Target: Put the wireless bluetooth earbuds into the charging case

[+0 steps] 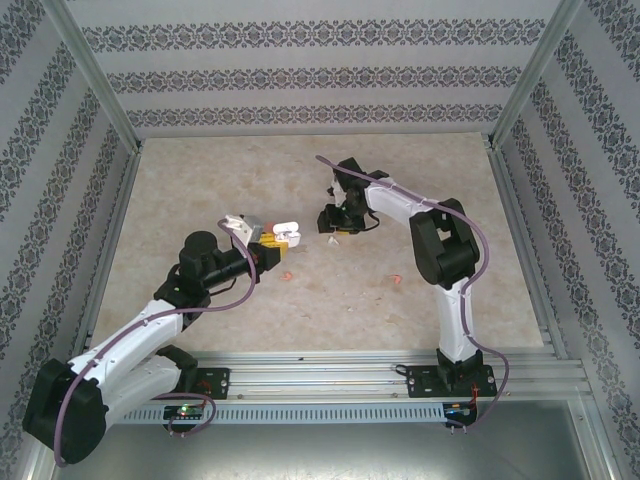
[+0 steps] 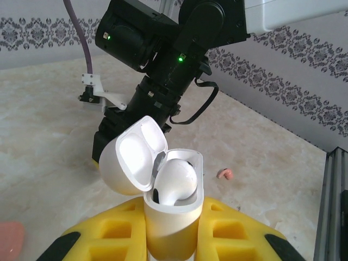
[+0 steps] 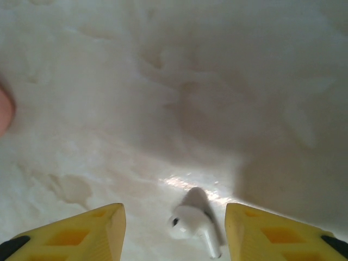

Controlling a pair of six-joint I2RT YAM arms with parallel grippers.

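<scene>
Earbuds, coral-orange, two, of glossy pebble-shaped plastic, lay loose on the table [image 1: 200, 180]. The first coral earbud [image 1: 288, 272] was near the left gripper [image 2: 173, 239]; the second coral earbud [image 1: 397, 281] lay well apart to its right.

Charging case [image 2: 168, 223]: smooth white rounded plastic, upright, with its lid [image 2: 130, 157] hinged open and tilted back. Its lower body was pinched between the left gripper's yellow pocketed fingers [image 2: 234, 231].

Seated white earbud [image 2: 175, 182]: a glossy dome, sitting inside the case.

Loose white earbud [image 3: 193, 223]: a bulb with a short stem, lying on its side on the table. It lay between the right gripper's [image 3: 173, 228] yellow fingers [image 3: 92, 228], which stood spread on either side and did not touch it.

Table surface: pale, mottled like marble, with a faint sheen.

Walls [image 1: 300, 80]: pale, banded with dark damask-pattern stripes.
</scene>
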